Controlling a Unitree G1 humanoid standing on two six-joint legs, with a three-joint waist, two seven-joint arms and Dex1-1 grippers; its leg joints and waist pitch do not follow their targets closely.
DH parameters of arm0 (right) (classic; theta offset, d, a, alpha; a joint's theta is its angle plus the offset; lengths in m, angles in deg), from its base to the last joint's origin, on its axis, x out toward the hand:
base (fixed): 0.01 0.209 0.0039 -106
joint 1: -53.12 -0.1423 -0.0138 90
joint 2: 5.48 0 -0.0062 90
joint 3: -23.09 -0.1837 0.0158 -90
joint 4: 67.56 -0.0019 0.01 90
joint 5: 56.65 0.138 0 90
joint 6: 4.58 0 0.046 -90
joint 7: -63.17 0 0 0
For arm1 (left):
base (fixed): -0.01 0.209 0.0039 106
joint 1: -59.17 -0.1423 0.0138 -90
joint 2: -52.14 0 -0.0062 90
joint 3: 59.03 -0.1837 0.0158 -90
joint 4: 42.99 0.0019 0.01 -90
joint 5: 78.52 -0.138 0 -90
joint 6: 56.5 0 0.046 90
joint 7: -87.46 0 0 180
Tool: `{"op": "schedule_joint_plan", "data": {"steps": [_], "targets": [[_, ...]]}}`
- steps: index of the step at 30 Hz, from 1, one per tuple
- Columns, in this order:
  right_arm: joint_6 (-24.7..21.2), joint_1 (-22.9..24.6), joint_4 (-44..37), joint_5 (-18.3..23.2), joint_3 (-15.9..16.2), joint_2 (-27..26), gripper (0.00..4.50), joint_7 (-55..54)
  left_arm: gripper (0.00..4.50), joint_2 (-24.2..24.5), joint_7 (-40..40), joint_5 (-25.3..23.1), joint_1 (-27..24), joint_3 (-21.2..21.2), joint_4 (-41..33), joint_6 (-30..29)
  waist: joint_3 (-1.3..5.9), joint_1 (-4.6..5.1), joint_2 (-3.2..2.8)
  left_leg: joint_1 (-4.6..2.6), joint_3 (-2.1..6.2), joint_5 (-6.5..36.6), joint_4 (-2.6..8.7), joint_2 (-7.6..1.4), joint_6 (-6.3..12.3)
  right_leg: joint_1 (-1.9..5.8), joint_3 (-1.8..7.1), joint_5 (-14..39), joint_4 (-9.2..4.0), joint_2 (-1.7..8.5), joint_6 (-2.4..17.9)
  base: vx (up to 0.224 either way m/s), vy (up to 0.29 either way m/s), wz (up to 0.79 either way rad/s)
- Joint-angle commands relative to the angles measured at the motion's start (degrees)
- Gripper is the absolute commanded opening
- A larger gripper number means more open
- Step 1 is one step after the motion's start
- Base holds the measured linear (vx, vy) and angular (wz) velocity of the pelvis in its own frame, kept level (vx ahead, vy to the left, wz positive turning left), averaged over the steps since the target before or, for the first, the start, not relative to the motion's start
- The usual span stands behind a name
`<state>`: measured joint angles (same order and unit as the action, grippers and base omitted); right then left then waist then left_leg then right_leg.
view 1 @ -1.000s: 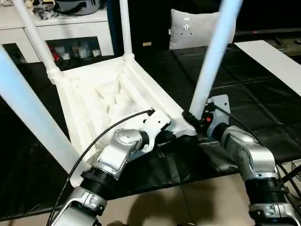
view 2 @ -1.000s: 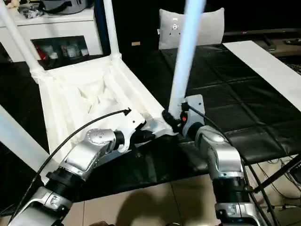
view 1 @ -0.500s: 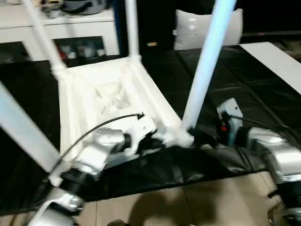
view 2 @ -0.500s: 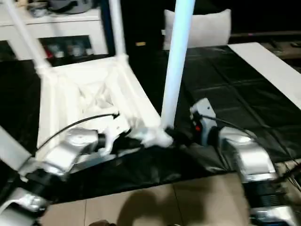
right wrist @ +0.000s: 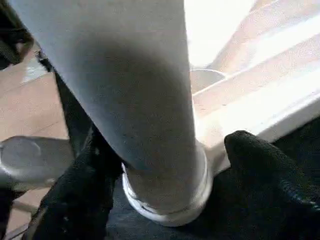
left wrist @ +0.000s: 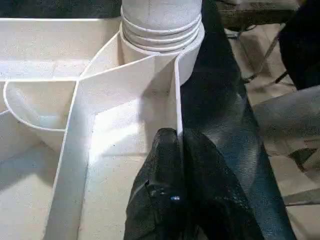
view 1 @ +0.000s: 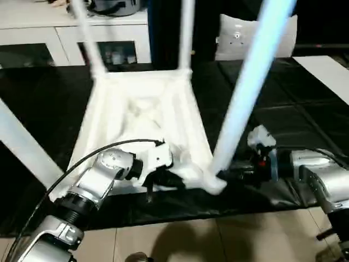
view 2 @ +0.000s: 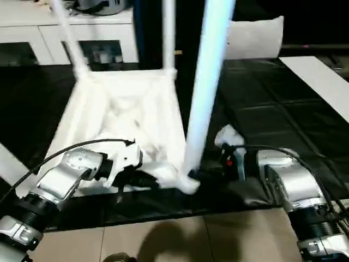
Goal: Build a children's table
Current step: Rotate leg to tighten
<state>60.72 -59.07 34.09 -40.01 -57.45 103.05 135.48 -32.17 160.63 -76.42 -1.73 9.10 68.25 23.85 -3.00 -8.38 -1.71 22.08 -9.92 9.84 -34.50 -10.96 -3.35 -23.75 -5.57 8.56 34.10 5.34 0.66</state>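
The children's table (view 1: 142,114) is lying upside down on the black mat (view 1: 305,109). Left gripper (left wrist: 177,137) is pinching its edge rib; right gripper (right wrist: 165,200) is straddling the near leg (view 1: 245,93), jaws wide. A grey cushion (view 1: 240,38) is sitting behind.

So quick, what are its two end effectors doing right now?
Left end effector: shut, pinching a thin rib of the table top.
Right end effector: fingers on either side of the near leg; grip cannot be told.

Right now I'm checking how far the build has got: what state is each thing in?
Table top: upside down, ribs up.
Near leg: standing in its corner socket.
Far legs: standing in their sockets.
Left gripper: jaws shut on the top's edge wall.
Right gripper: jaws around the near leg's base.
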Motion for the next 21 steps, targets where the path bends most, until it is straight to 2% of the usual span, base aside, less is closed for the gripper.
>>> {"op": "schedule_joint_plan", "data": {"steps": [1,2,3,5,9,10,15,18,21], "targets": [[-0.2,-0.4,-1.1,0.7,0.2,1.0,3.17,1.5,0.0,-0.4,2.7,1.3,2.1,-1.1,-1.6,2.0,4.15,0.37,1.19,-1.01,0.38,12.7,3.95,-2.31,3.17,3.06,2.71,21.4,-4.36,3.53,9.0,0.0,0.0,0.0],[-0.2,-0.5,-1.0,0.7,0.3,1.0,3.17,1.6,0.0,-0.4,2.8,1.3,2.2,-1.1,-1.5,2.1,4.14,0.44,1.41,-0.97,0.35,12.6,3.95,-2.29,3.16,3.09,2.69,21.6,-4.35,3.51,8.8,0.0,0.0,0.0],[-0.3,-0.5,-1.0,0.9,0.4,1.1,3.17,1.8,0.0,-0.5,2.9,1.3,2.2,-1.0,-1.4,2.2,4.14,0.4,1.32,-0.99,0.39,12.6,3.96,-2.28,3.15,3.08,2.69,22.0,-4.39,3.55,8.6,0.0,0.0,0.0],[-0.3,-0.4,-1.0,1.1,0.5,1.1,2.85,2.1,0.0,-0.5,2.9,1.3,2.2,-1.0,-1.3,2.3,4.15,0.41,1.35,-0.98,0.4,12.3,3.94,-2.26,3.14,3.05,2.68,22.1,-4.41,3.51,8.5,0.0,0.0,0.0],[-0.6,-0.4,-0.9,1.6,0.5,0.9,2.67,2.8,0.0,-0.5,3.0,1.3,2.2,-0.8,-1.2,2.4,4.19,0.35,1.35,-0.96,0.36,12.1,3.88,-2.24,3.27,3.05,2.65,22.2,-4.44,3.48,8.3,0.0,0.0,0.0],[-0.8,-0.4,-0.9,1.8,0.4,0.7,2.4,3.0,0.0,-0.5,3.0,1.4,2.2,-0.7,-1.2,2.4,4.17,0.36,1.37,-0.98,0.38,12.0,3.91,-2.26,3.26,3.02,2.66,22.1,-4.41,3.45,8.4,0.0,0.0,0.0],[-2.2,0.6,-2.1,3.6,-0.3,-0.4,2.08,3.3,0.0,-0.7,2.2,2.2,1.6,0.0,-1.7,1.6,4.24,0.26,1.24,-0.97,0.42,11.9,3.9,-2.29,3.26,3.05,2.62,21.6,-4.33,3.46,8.6,0.0,0.0,0.0],[-3.2,1.6,-3.5,4.8,-0.6,-1.0,2.04,2.9,0.0,-1.4,0.7,2.6,1.3,0.6,-2.2,0.3,4.15,0.25,1.05,-1.01,0.38,12.3,3.95,-2.28,3.01,3.0,2.68,21.8,-4.5,3.41,8.5,0.0,0.0,0.0],[-4.5,2.9,-5.0,4.9,-2.4,-3.6,2.0,-3.2,0.0,-4.8,-5.5,3.4,1.4,2.8,-3.4,-4.8,4.09,0.25,0.83,-1.17,0.53,13.5,4.01,-2.18,2.3,2.97,2.48,23.7,-4.69,3.48,8.3,0.0,0.0,0.0]]}}
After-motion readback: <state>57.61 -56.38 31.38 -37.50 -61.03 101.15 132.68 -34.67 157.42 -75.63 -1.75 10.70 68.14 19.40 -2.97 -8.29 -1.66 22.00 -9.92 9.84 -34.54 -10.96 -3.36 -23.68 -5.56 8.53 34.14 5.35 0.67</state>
